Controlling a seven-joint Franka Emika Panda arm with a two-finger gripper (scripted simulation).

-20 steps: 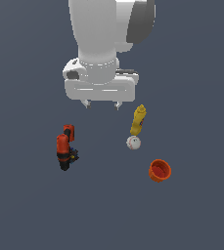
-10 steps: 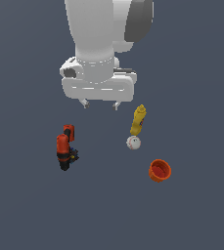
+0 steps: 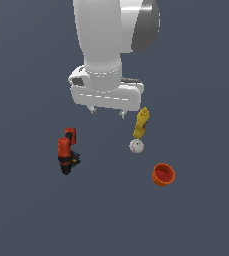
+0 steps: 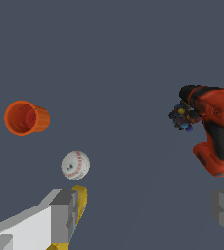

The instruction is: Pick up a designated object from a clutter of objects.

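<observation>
Four items: you have a ball (image 3: 136,146), a yellow bottle (image 3: 141,123), an orange cup (image 3: 163,175) and a red-and-black drill (image 3: 66,151) spread on the dark counter (image 3: 26,210).
Hidden: in the wrist view one finger (image 4: 59,217) covers most of the bottle, so you see only a yellow sliver of it.
Cut off: the drill runs off the wrist view's edge, and the arm's upper part leaves the top of the exterior view.
Hard to make out: a small cluster of coloured bits at the drill's front end is too fine to tell.
End effector (image 3: 106,112): wide open, holding nothing and touching nothing you can see; it hangs above the counter.
Ball: white with reddish seams, lying just beside the bottle's lower end, whether touching it you cannot tell.
Cup: upright, apart from the ball, toward the exterior view's right.
Drill: well apart from the ball, toward the exterior view's left.
</observation>
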